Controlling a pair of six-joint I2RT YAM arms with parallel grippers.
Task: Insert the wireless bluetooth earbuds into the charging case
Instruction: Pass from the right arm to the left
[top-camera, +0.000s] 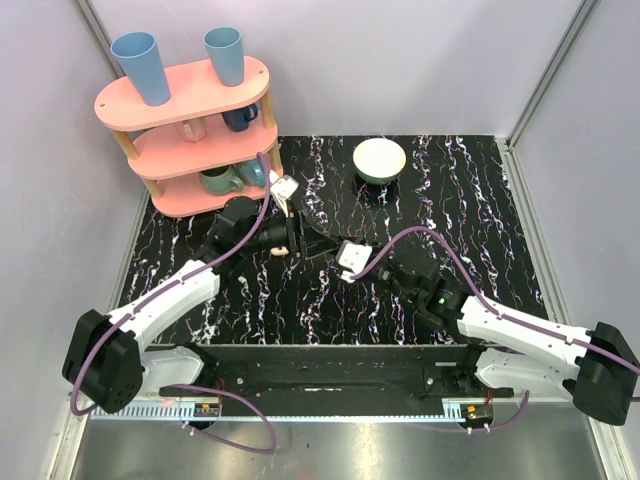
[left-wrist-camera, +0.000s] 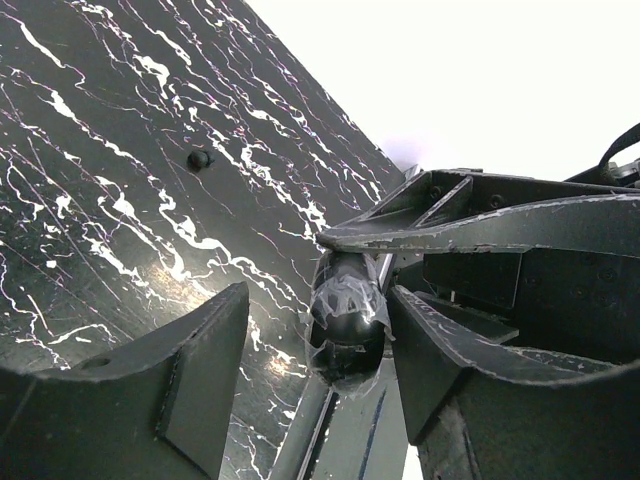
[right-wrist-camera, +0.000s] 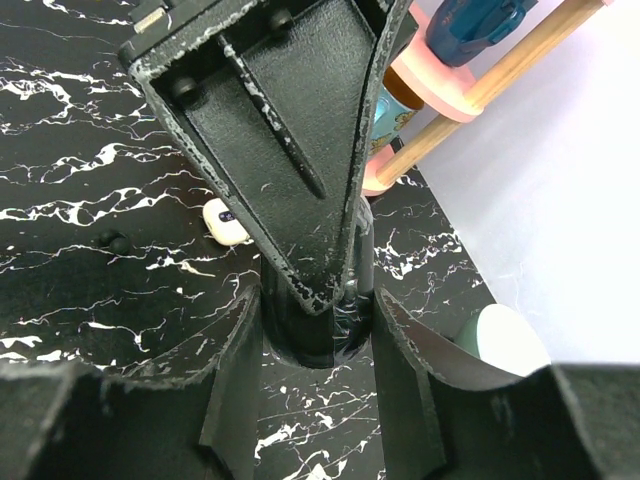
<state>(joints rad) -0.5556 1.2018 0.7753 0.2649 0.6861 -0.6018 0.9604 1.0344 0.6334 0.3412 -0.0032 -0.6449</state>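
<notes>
Your left pincer (left-wrist-camera: 320, 300) and right pincer (right-wrist-camera: 318, 300) meet tip to tip over the black, white-veined marble table (top-camera: 460, 210). The left one's jaws stand apart, with a black tape-wrapped rounded piece (left-wrist-camera: 345, 310) against one finger. The right one flanks that piece closely on both sides; you cannot tell whether it grips. The small cream rounded-square charging case (right-wrist-camera: 225, 222) lies on the table just beside the left pincer, near a small black object (right-wrist-camera: 117, 242). The earbuds cannot be made out.

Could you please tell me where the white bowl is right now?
In the top view, the white bowl sits at the back, right of centre, just to the right of the pink shelf.
</notes>
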